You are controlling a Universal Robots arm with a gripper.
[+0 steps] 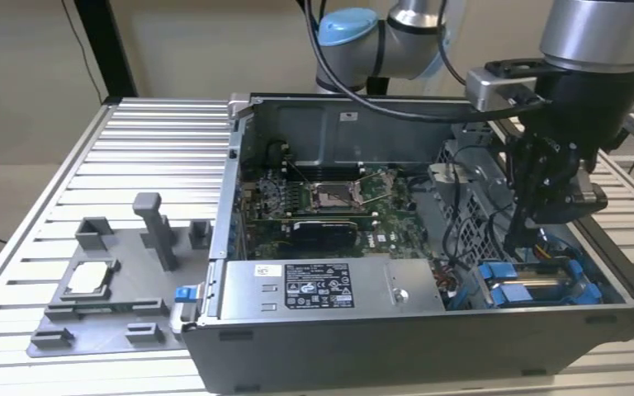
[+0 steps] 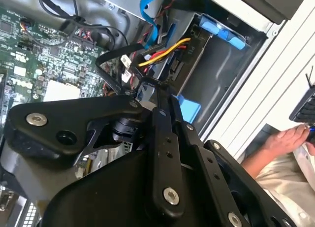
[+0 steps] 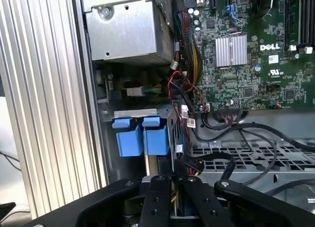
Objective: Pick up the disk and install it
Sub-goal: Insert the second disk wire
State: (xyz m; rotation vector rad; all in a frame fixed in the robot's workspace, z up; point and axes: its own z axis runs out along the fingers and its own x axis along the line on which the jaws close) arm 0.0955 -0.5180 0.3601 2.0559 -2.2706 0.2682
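The open case (image 1: 405,330) is entered by the gripper (image 1: 527,235) at its drive bay. The disk (image 1: 537,290), in its blue frame, is seated just below the gripper. The fingers are close together.

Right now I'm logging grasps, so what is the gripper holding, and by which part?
It cannot be told. The gripper is down inside the computer case, just above the blue-framed disk in its bay, but its fingertips are hidden.

Blue disk frame (image 1: 537,285), green motherboard (image 1: 328,198), black gripper (image 1: 528,235), grey case (image 1: 405,338)
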